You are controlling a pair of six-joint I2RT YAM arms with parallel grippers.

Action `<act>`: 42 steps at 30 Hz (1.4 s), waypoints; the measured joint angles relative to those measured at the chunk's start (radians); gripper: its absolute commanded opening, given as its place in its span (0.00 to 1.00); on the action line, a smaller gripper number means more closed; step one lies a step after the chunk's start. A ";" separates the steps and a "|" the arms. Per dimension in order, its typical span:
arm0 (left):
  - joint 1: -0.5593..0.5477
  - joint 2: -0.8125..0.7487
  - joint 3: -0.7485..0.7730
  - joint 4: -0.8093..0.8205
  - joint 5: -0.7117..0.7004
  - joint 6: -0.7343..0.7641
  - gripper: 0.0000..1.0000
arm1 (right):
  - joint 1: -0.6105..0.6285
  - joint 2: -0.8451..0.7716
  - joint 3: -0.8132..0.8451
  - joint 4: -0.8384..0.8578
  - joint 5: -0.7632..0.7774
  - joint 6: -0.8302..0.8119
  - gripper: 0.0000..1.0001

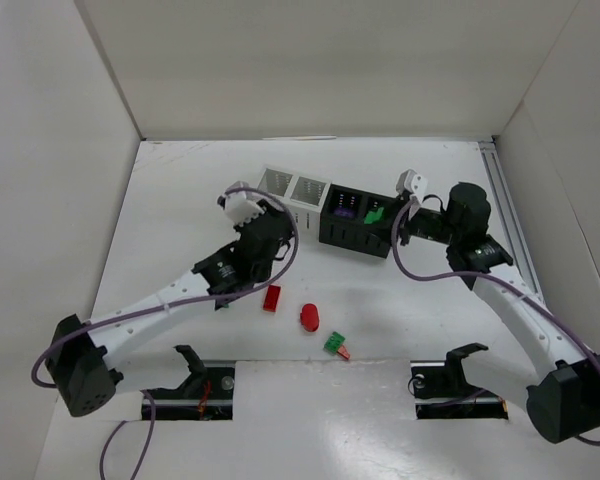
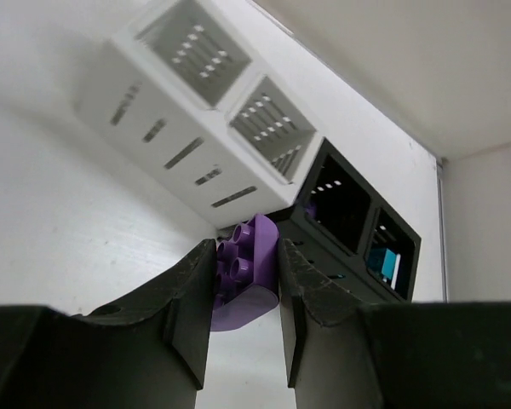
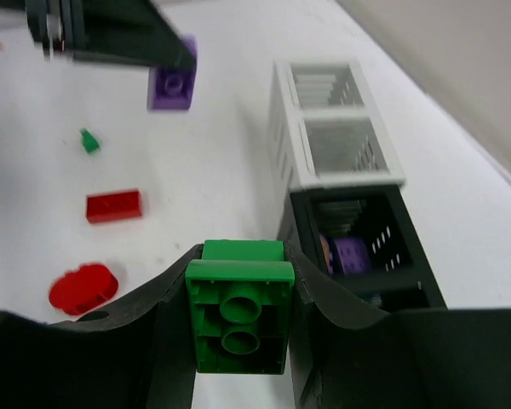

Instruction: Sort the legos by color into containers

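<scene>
A bumpy purple lego (image 2: 245,274) with one round end is squeezed in the left gripper (image 2: 245,256), close to the square, slotted cups (image 2: 183,153). The right gripper (image 3: 243,256) pinches a green brick (image 3: 238,319) beside the cups.

The right claw (image 3: 243,260) partly covers the black containers (image 3: 416,251).

The cups (image 1: 325,205) barred mid-surface (image 1: 170,200). The left hand (image 2: 245,264) crowded their front, the right hand (image 3: 241,256) their right end. A red brick (image 1: 271,297) and oval (image 1: 309,317) dotted the near side, and the left lay bare.
</scene>
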 measured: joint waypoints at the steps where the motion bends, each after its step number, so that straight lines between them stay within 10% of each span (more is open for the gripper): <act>1: 0.035 0.031 0.021 0.043 0.062 0.056 0.00 | -0.010 -0.009 -0.004 -0.043 0.022 -0.027 0.16; 16: 0.114 0.569 0.430 0.272 0.528 0.525 0.00 | -0.122 -0.057 -0.011 -0.474 0.313 -0.291 0.17; 25: 0.115 0.713 0.524 0.248 0.558 0.558 0.34 | -0.138 -0.038 -0.016 -0.493 0.322 -0.311 0.18; 27: 0.115 0.716 0.529 0.241 0.561 0.557 0.61 | -0.138 -0.021 -0.023 -0.492 0.312 -0.312 0.18; 30: 0.115 0.716 0.530 0.245 0.564 0.564 0.70 | -0.138 0.000 -0.040 -0.495 0.302 -0.317 0.19; 42: 0.115 0.541 0.414 0.253 0.648 0.594 0.74 | -0.129 0.010 -0.058 -0.476 0.162 -0.385 0.26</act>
